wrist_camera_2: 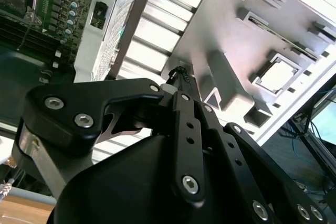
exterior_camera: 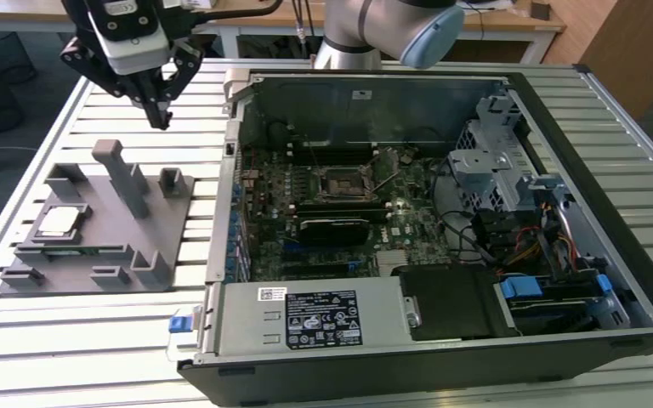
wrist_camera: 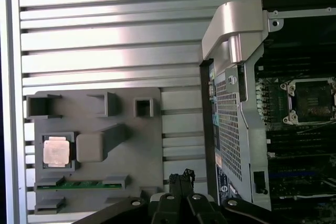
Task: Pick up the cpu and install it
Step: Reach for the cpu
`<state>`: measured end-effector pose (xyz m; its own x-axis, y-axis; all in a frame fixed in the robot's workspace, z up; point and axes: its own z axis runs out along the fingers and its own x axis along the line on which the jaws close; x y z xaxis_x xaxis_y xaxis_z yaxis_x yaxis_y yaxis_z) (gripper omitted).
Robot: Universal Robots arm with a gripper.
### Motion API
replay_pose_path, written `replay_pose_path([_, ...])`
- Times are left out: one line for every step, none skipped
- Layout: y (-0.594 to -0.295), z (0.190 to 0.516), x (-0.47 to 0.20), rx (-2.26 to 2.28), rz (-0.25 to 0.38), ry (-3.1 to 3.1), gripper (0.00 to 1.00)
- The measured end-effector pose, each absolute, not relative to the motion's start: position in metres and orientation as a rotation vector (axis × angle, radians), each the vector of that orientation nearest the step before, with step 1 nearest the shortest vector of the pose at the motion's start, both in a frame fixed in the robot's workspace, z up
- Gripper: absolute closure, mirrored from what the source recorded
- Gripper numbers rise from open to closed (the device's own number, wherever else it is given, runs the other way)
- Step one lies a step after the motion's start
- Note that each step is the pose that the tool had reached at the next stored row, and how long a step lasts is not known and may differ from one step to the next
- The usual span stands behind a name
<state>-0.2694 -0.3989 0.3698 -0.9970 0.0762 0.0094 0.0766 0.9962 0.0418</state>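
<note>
The gripper (exterior_camera: 162,121) hangs above the slatted table (exterior_camera: 99,340), its fingers pinched together and holding nothing. In the first wrist view its tips (wrist_camera: 181,174) sit over the bare strip between the grey fixture (wrist_camera: 147,145) and the wall of the computer case (wrist_camera: 231,129). The cpu (exterior_camera: 58,223) lies flat in a square pocket on the fixture's far side from the case, well apart from the gripper. The socket (exterior_camera: 343,180) sits mid-board, walled in by the case.
</note>
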Motion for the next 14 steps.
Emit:
replay_pose_path([-0.3989, 0.3697, -0.2701, -0.120, -0.066, -3.130, 0.89])
replay_pose_path([-0.3989, 0.3695, -0.2707, -0.120, -0.066, -3.130, 0.89])
replay_pose_path([-0.3989, 0.3694, -0.2714, -0.120, -0.066, -3.130, 0.89])
replay_pose_path([-0.3989, 0.3692, -0.2720, -0.120, -0.066, -3.129, 0.89])
replay_pose_path([-0.3989, 0.3691, -0.2726, -0.120, -0.066, -3.129, 0.89])
replay_pose_path([-0.3989, 0.3690, -0.2732, -0.120, -0.066, -3.129, 0.89])
replay_pose_path([-0.3989, 0.3688, -0.2738, -0.120, -0.066, -3.128, 0.89])
replay_pose_path([-0.3989, 0.3687, -0.2744, -0.120, -0.066, -3.128, 0.89])
replay_pose_path([-0.3989, 0.3686, -0.2751, -0.120, -0.066, -3.127, 0.89])
replay_pose_path([-0.3989, 0.3684, -0.2757, -0.120, -0.066, -3.127, 0.89])
replay_pose_path([-0.3989, 0.3682, -0.2763, -0.120, -0.066, -3.127, 0.89])
replay_pose_path([-0.3989, 0.3681, -0.2770, -0.120, -0.066, -3.126, 0.89])
replay_pose_path([-0.3989, 0.3680, -0.2776, -0.120, -0.066, -3.126, 0.89])
replay_pose_path([-0.3989, 0.3678, -0.2783, -0.120, -0.066, -3.126, 0.89])
